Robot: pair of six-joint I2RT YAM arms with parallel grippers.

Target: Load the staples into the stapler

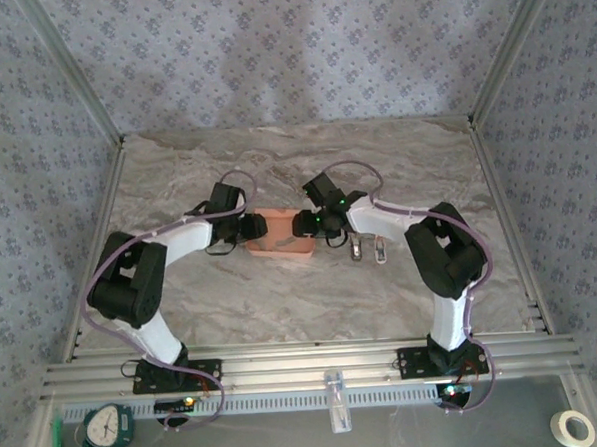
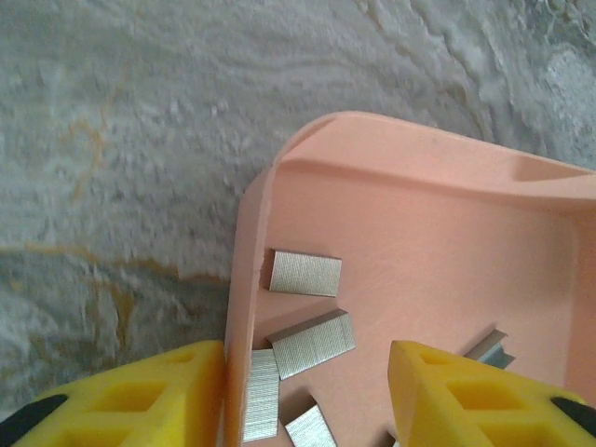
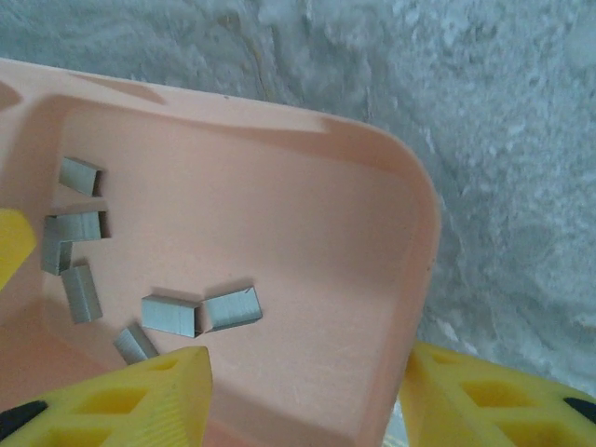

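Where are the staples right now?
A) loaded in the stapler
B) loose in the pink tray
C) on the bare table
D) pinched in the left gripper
B: the staples lie scattered as short grey strips on the floor of the pink tray, as both wrist views show.

Left gripper (image 2: 307, 372) and right gripper (image 3: 307, 372), jaws apart, straddle the tray's (image 1: 280, 252) end walls; the stapler (image 1: 358, 248) lies just right of it; the table (image 1: 275, 165) beyond the tray lies open

Grey staples (image 3: 170, 315) lie scattered in the tray (image 3: 307, 214); stapler (image 1: 380, 250) rests beside it.
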